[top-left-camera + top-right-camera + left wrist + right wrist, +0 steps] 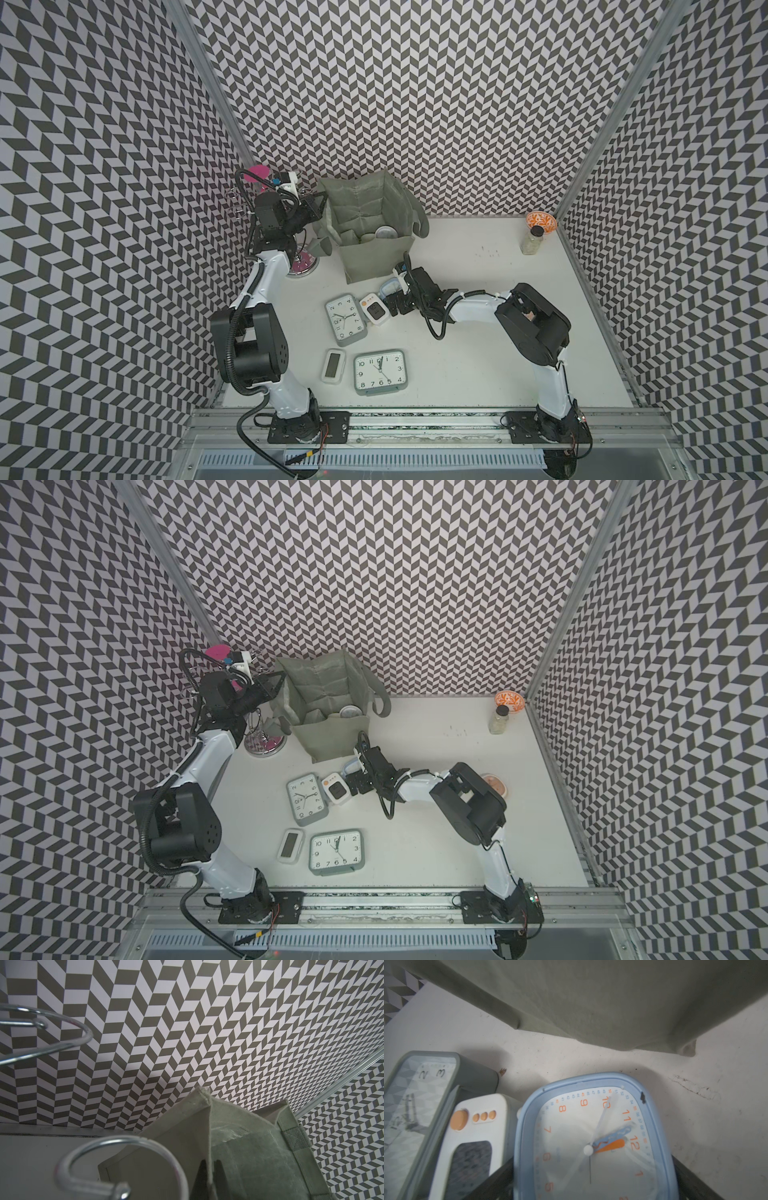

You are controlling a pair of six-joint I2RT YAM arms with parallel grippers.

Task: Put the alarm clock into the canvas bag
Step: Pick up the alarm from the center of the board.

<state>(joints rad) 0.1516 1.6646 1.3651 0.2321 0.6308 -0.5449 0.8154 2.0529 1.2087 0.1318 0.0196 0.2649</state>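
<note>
The right gripper (394, 293) is spread wide, a jaw on each side of the blue alarm clock (591, 1136), which lies on the table (478, 332) just before the canvas bag (374, 257). The left gripper (210, 1180) is clamped on the bag's rim, so its mouth is held open. The jaws are best closed squarely on the clock's sides before lifting. The white timer (375, 312) just beside it could be dragged along, and the bag's tall front wall must be cleared.
</note>
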